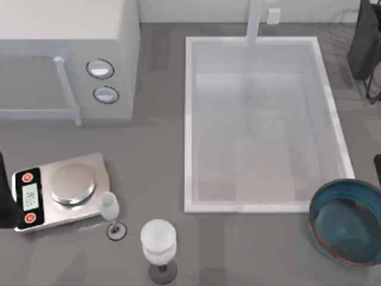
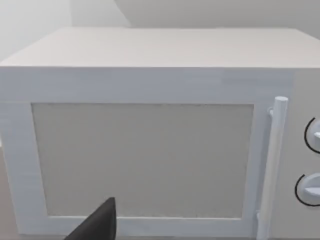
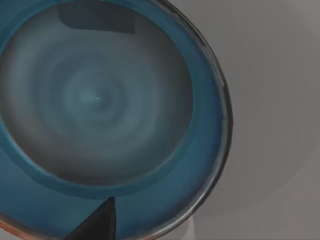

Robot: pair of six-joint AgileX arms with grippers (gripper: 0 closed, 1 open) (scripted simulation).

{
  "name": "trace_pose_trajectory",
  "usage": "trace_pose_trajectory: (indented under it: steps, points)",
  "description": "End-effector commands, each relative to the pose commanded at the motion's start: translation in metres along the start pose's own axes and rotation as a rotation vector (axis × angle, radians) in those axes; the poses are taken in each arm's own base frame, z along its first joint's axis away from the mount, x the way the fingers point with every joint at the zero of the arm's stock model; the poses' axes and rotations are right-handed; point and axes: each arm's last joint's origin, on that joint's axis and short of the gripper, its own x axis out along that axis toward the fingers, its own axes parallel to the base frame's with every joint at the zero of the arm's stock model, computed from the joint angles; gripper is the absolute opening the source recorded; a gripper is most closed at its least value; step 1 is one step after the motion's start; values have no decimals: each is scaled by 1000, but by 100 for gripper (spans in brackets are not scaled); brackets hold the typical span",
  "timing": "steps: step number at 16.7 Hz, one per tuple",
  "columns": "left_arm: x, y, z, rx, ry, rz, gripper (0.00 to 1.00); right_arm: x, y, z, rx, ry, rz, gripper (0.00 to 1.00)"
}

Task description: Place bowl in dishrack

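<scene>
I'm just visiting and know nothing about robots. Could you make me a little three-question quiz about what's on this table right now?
1. True or false: the bowl sits inside the sink basin.
2. Which item stands nearest the kitchen scale? A) the smaller wine glass B) the bowl C) the dishrack
3. Fill in: the right wrist view looks straight down into the ____.

Key
1. False: it rests on the table at the top view's lower right, outside the basin's corner.
2. A.
3. Bowl; a dark fingertip of the right gripper shows above it.
</scene>
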Motion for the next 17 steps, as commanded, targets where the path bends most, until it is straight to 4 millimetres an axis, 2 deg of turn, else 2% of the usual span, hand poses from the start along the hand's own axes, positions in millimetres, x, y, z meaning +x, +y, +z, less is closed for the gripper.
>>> trace_pose_trajectory:
  steps: [8,10,14,17]
  points:
    - [0,0,0,0,0,0,100,82,1,1,-1,-8,1,100]
    - [0,0,0,0,0,0,100,89,1,0,-1,-3,0,100]
    - [0,0,0,0,0,0,100,90,1,0,-1,-3,0,100]
    - [0,0,0,0,0,0,100,90,1,0,-1,-3,0,77]
